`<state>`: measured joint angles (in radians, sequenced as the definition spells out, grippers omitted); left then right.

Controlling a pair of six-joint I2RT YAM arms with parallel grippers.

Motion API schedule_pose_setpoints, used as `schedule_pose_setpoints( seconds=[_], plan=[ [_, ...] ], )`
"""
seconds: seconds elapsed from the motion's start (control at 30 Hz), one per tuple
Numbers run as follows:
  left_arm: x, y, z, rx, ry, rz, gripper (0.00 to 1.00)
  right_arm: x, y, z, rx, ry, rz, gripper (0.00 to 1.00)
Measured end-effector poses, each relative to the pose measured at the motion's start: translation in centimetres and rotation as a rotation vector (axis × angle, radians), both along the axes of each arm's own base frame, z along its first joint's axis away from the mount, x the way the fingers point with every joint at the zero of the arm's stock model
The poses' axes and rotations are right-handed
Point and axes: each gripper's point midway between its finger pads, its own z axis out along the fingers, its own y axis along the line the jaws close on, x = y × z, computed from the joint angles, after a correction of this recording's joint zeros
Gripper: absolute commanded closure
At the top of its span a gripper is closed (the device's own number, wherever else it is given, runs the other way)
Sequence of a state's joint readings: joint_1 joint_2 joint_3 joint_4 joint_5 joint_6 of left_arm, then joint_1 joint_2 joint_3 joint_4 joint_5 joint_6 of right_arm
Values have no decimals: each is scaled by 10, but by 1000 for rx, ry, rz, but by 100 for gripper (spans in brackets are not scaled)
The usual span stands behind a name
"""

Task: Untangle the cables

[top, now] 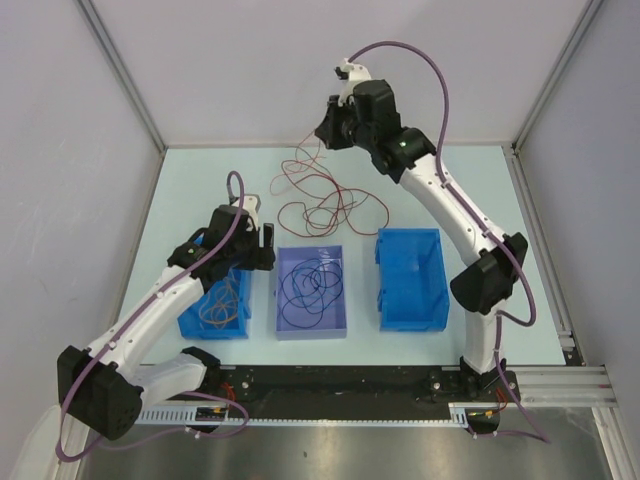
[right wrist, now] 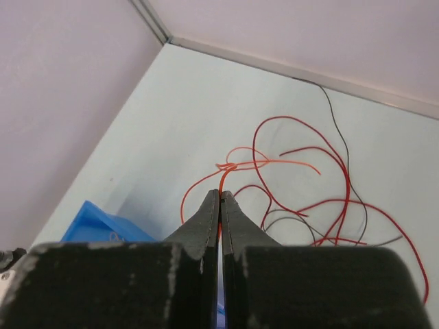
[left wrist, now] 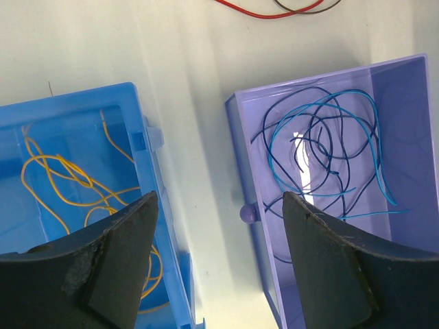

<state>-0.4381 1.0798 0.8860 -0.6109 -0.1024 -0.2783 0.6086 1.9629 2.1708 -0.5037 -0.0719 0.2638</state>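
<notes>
Far left, the left blue bin (top: pixel 212 334) has a few loose orange cables (left wrist: pixel 68 178) in it. The left gripper (left wrist: pixel 219 205) hangs over the gap between that bin and the purple bin (left wrist: pixel 236 137), fingers spread wide with nothing in them. The purple bin, in the middle, holds a messy loop pile of navy and blue cables (left wrist: pixel 322 144). Beyond it on the table (top: pixel 200 190), toward the far wall, there's a sprawl of red and dark cables (top: pixel 320 200). The right blue bin (top: pixel 410 300) sits just right of the purple one. The right gripper (right wrist: pixel 220 195) is up over the far side, clamped tight on an orange-red cable (right wrist: pixel 223 179) that runs to a little knot in the sprawl.
</notes>
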Motion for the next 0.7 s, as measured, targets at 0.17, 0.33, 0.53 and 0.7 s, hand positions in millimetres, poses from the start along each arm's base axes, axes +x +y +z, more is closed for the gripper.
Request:
schedule_pose_setpoints(
  seconds=[0.17,0.33,0.53,0.7],
  plan=[
    [0,0,0,0,0,0,22,18,-2,-47,-7,107,-28,100],
    [0,0,0,-1,1,-1,22,22,-8,-160,-122,349,-44,100],
    [1,-3,-5,-2,19,-8,22,12,-7,-186,-167,446,-21,100],
    [11,-7,8,-9,0,-7,22,24,9,-83,-66,173,21,100]
  ],
)
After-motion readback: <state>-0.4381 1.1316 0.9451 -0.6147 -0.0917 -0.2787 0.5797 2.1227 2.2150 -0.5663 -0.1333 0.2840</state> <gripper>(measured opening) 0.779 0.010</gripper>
